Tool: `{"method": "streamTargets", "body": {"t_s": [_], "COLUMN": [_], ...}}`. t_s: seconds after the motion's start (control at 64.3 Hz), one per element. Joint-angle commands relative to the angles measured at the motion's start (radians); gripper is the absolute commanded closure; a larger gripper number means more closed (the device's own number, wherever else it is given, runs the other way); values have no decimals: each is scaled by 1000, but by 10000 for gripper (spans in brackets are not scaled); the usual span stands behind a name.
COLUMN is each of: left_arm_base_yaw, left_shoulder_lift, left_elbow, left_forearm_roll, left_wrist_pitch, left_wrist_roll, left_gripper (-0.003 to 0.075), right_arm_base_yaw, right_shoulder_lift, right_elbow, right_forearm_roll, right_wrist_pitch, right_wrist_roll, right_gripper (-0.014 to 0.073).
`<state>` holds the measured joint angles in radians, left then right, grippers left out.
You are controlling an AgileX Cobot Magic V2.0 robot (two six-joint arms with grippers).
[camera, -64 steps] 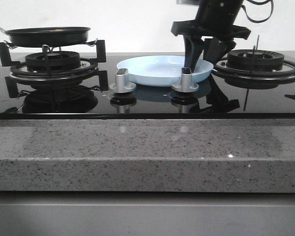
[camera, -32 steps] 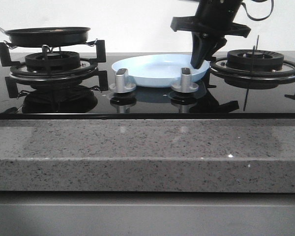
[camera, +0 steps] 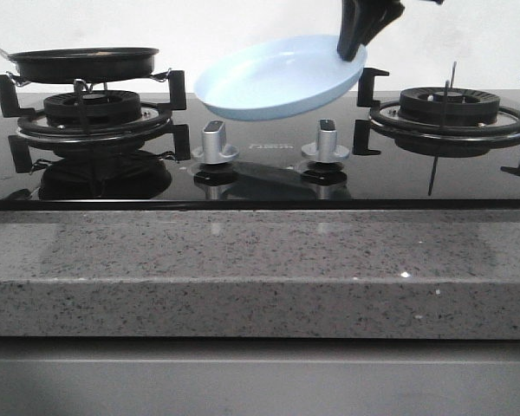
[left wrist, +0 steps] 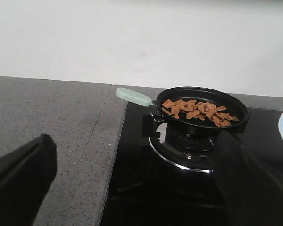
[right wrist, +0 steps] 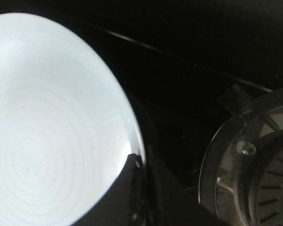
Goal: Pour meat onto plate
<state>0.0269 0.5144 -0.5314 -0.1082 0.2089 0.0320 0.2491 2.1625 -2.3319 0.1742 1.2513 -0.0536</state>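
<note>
While raised, right fingers (camera: 354, 48) pinching tilted plate (camera: 273, 80)

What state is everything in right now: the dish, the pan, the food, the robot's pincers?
Pale blue round plate: lifted, tilted, empty.
Black frying pan: resting on left burner, holding meat.
Tan-brown meat strips: heaped in pan.
Right pincer: shut on plate's rim.
Left pincer: open, holding nothing.

Even, soft daylight in front; the glossy black glass cooktop (camera: 269, 173) mirrors its burners. The pale blue round plate (right wrist: 47, 122) glares overexposed; nearby end-effector fingers blur dark.
</note>
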Motion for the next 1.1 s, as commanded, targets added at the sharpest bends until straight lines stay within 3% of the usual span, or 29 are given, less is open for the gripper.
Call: {"method": "streamTargets", "body": {"t_s": [0.0, 0.155, 0.358, 0.528, 0.653, 0.793, 1.088], "left_arm_base_yaw": [2, 2, 2, 2, 2, 2, 2], "left_shoulder_lift": [9, 9, 9, 9, 9, 9, 9], "left_elbow": [-36, -36, -36, -36, -36, -36, -36], "left_forearm_roll": [0, 0, 0, 0, 0, 0, 0], "left_wrist_pitch": [-85, -85, -85, -85, -85, -85, -85], "left_wrist_roll": [-5, -5, -5, -5, -5, -5, -5], "left_gripper": [63, 63, 63, 63, 63, 63, 63], "right_arm_base_yaw": [-2, -2, 36, 65, 73, 73, 73], "right_shoulder_lift": [-103, -154, -287, -430, -539, -606, -612], "right_elbow": [-35, -19, 163, 464, 728, 910, 967], "right_forearm_roll": [27, 95, 144, 143, 152, 175, 177], "right_wrist_pitch": [90, 91, 53, -143, -374, -523, -571], "right_wrist_roll": [7, -1, -43, -48, -48, -49, -49], "right_gripper": [654, 654, 654, 654, 654, 654, 654]}}
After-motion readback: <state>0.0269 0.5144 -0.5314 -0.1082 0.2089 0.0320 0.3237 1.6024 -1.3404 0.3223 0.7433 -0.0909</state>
